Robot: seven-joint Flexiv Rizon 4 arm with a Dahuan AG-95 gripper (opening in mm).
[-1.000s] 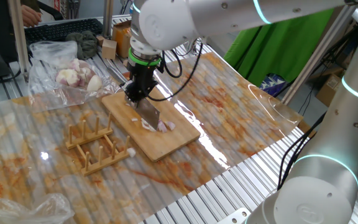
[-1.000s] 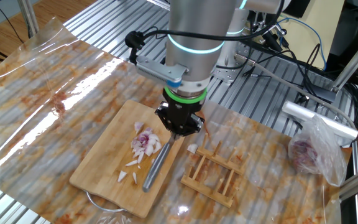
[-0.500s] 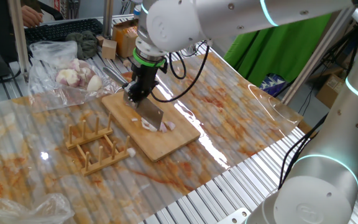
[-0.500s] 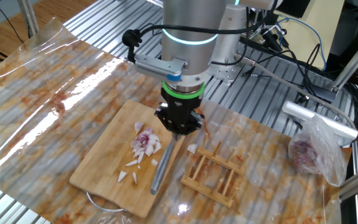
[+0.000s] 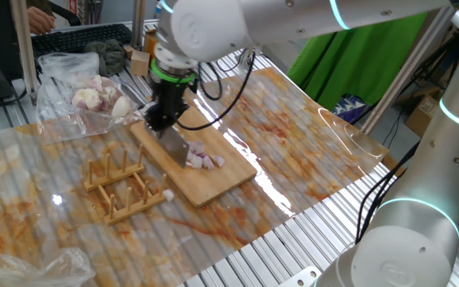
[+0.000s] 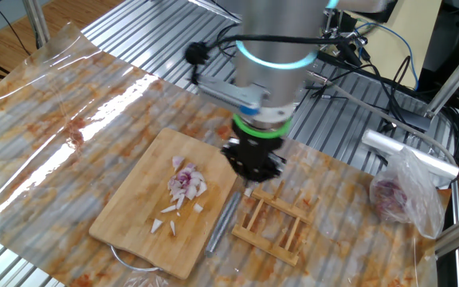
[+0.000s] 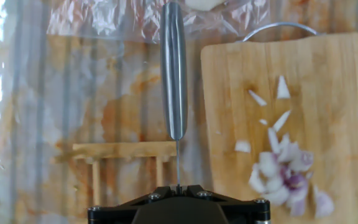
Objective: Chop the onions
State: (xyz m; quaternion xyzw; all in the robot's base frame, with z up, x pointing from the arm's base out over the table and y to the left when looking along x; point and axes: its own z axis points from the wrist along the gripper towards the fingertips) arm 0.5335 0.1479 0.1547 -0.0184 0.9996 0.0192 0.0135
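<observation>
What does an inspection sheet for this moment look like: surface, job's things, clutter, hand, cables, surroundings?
Surface: table under a stained, wrinkled clear plastic sheet; metal slats bare at the edges.
Job's things: diced onions in a heap on the cutting board, with loose bits nearer its handle end.
Clutter: wooden rack beside the board; plastic bag of peeled bulbs.
Hand: hand pointing down, shut on the knife, which hangs beside the board's edge, off the onions.
Cables: black cables behind the arm's base.
Surroundings: green cloth past the table; a person seated at the far end.
</observation>
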